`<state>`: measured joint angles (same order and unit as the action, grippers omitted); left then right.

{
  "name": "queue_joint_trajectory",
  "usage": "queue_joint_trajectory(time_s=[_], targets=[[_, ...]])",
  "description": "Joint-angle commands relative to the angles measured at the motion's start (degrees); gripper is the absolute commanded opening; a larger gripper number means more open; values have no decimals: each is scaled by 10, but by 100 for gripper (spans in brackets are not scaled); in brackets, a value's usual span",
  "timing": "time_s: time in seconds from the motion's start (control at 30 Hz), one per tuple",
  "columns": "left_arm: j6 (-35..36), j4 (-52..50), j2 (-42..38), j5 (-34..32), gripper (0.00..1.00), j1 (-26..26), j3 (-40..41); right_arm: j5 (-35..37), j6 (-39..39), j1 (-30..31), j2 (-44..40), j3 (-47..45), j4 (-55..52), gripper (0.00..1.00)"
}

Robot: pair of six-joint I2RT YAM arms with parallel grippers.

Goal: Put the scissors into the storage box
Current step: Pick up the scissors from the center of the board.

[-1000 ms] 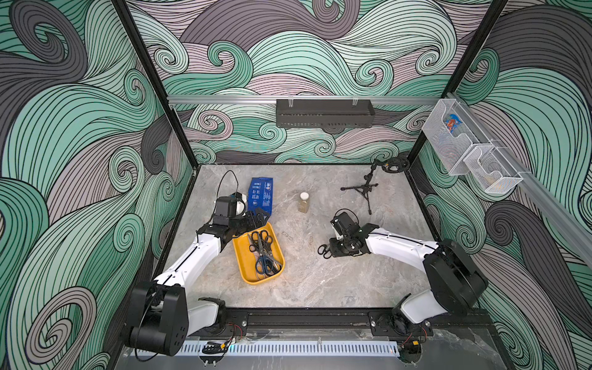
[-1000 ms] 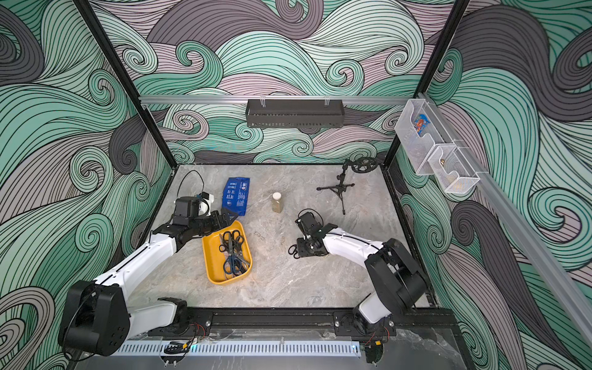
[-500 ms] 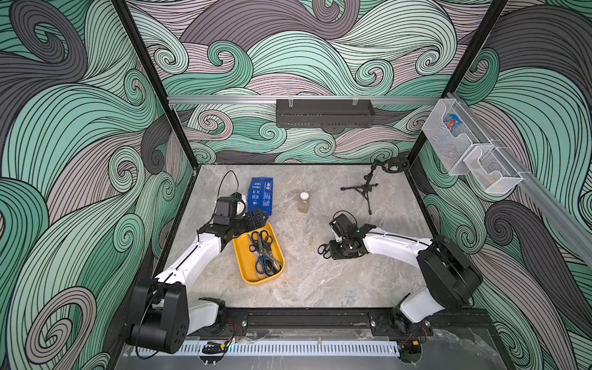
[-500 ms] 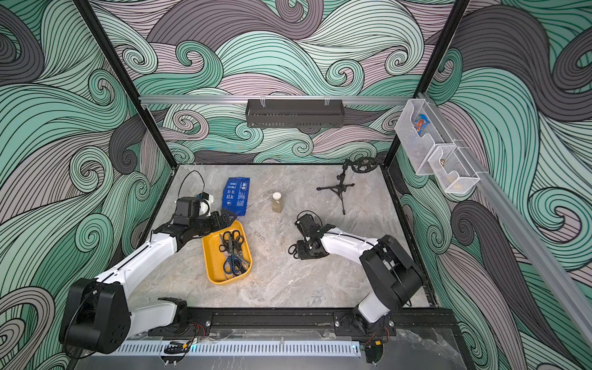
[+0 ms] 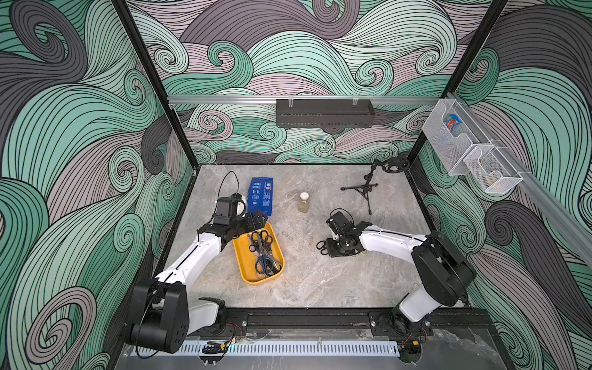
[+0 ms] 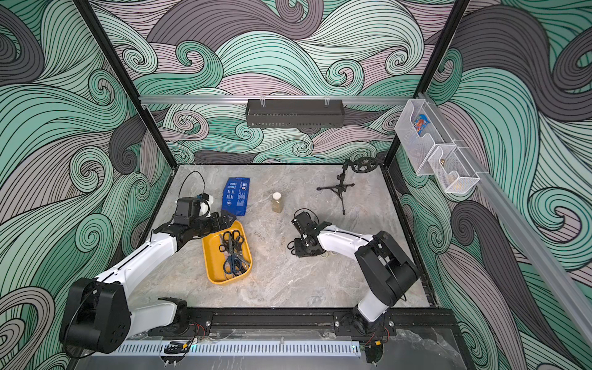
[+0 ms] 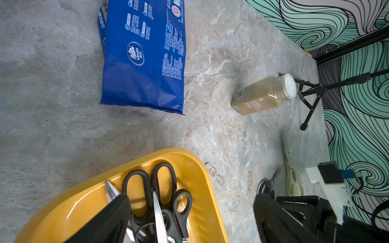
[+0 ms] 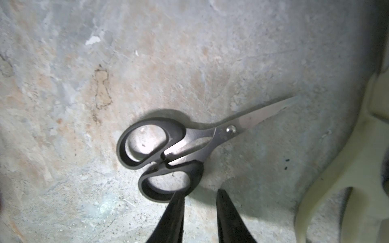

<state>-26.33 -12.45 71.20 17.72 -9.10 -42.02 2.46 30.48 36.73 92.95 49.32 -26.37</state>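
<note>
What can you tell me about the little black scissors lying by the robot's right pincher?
The black scissors have two dark, plastic-looking finger loops, one bigger than the other, and shiny metal blades shut together, joined by a round rivet. They lie flat on the grey marbled table. The right gripper hovers at the smaller loop, jaws slightly apart; whether it touches cannot be told. Cream shears lie nearby, not touching.

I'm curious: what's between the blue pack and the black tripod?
A white-capped cumin powder bottle stands there upright on the table, shown in both top views.
</note>
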Motion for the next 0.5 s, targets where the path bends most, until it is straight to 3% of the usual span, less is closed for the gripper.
queue_joint_trajectory(time_s=[0.0,0.47], targets=[[13,-13,7,-9,95,-2,-26,0,9,5,-6,15,-7,33],[19,-20,10,-19,95,-2,-28,18,13,16,32,26,-6,36]])
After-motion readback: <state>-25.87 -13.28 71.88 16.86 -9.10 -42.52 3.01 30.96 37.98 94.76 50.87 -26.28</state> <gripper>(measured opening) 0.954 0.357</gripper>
